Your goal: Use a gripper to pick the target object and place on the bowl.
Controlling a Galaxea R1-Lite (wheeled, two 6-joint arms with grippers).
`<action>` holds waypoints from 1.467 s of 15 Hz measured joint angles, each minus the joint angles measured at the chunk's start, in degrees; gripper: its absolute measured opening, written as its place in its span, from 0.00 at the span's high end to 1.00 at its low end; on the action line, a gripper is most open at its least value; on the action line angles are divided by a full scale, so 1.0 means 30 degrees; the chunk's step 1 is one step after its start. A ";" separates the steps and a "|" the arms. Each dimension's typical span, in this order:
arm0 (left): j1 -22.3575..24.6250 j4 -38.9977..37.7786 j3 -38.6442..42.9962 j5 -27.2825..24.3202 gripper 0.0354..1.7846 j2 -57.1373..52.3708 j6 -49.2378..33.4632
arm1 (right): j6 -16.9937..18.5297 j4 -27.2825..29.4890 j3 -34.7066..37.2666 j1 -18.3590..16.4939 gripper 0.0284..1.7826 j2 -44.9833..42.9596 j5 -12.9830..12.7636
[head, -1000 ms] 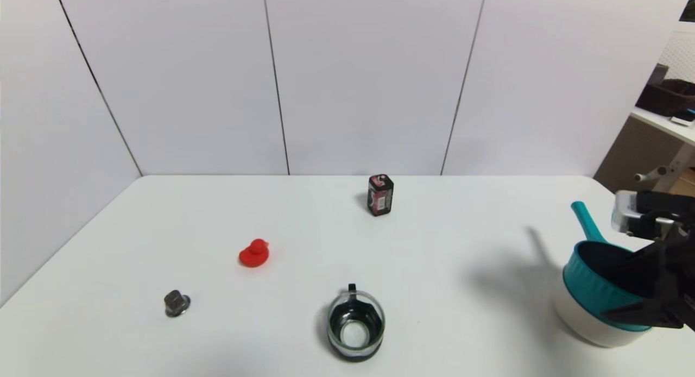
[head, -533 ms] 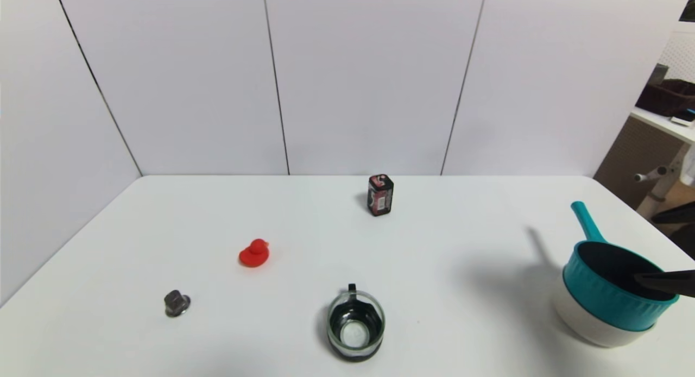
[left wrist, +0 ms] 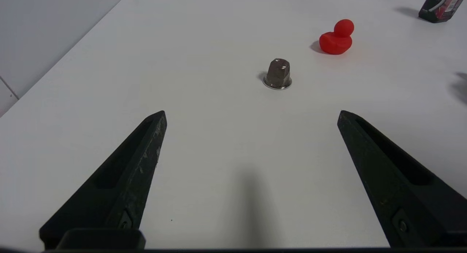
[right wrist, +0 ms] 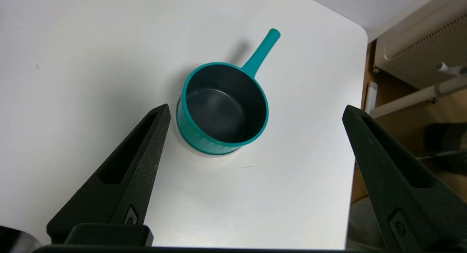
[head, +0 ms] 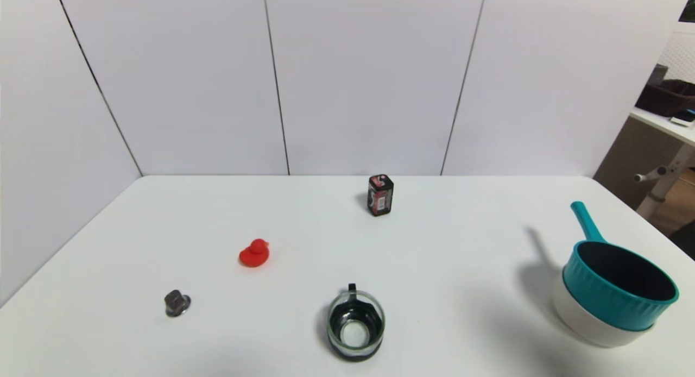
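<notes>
The teal saucepan (head: 613, 290) sits upright in the cream bowl (head: 583, 325) at the table's right side, its stick handle pointing to the back. In the right wrist view the saucepan (right wrist: 222, 107) hides most of the bowl (right wrist: 204, 153). My right gripper (right wrist: 255, 112) is open and empty, high above the table and clear of the saucepan; it is out of the head view. My left gripper (left wrist: 251, 112) is open and empty, low over the table's front left.
A glass mug with black handle (head: 355, 325) stands front centre. A red duck (head: 254, 253), a small metal capsule (head: 176, 303) and a dark carton (head: 380, 195) stand on the table. The table's right edge (right wrist: 359, 100) runs near the bowl.
My right gripper has let go of the saucepan, drawn back to the right and left the head view. The saucepan stays in the bowl.
</notes>
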 joint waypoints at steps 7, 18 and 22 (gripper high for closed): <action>0.0000 0.0000 0.0000 0.0008 0.06 0.0000 0.0008 | 0.5762 -0.4385 0.6945 0.0195 0.06 -0.6587 -0.3921; 0.0000 0.0000 0.0000 0.0008 0.06 0.0000 0.0008 | 0.7416 -1.7977 1.8891 0.2503 0.05 -1.1845 -0.4970; 0.0000 0.0000 0.0000 0.0012 0.06 0.0000 0.0016 | 0.7375 -1.7896 1.9647 0.4990 0.05 -1.2934 -0.5201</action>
